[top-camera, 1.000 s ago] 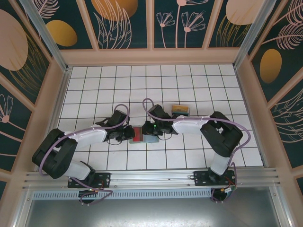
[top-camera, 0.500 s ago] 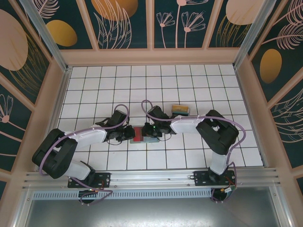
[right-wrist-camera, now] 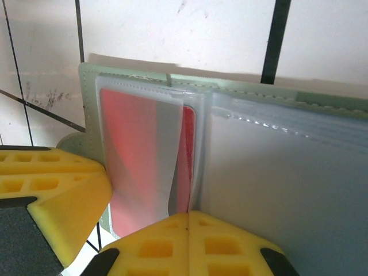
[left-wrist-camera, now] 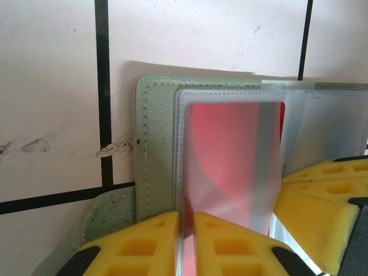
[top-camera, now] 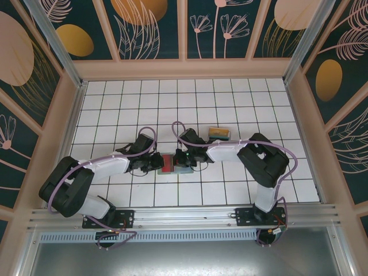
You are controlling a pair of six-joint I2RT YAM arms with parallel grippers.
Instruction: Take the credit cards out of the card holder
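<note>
The grey-green card holder [top-camera: 177, 167] lies open on the tiles between the two grippers. Its green cover [left-wrist-camera: 156, 149] and clear sleeves [right-wrist-camera: 287, 184] show up close. A red credit card [left-wrist-camera: 230, 155] stands inside an upright clear sleeve, and its red face [right-wrist-camera: 135, 155] also shows in the right wrist view. My left gripper [left-wrist-camera: 187, 236] is partly open at that sleeve's lower edge with the red card in it. My right gripper [right-wrist-camera: 188, 233] is shut on the holder's sleeve edge at the fold, right beside the card. From above, the left gripper [top-camera: 157, 163] and right gripper [top-camera: 184, 158] flank the holder.
A small yellow and teal object sits one tile behind the right arm. The other arm's yellow fingers [left-wrist-camera: 322, 198] crowd in from the right, the left arm's fingers [right-wrist-camera: 52, 195] from the left. Wooden walls [top-camera: 69, 115] ring the tiled floor.
The right arm's elbow has shifted slightly left and its gripper has settled closer on the holder. The left arm and the holder have barely moved.
</note>
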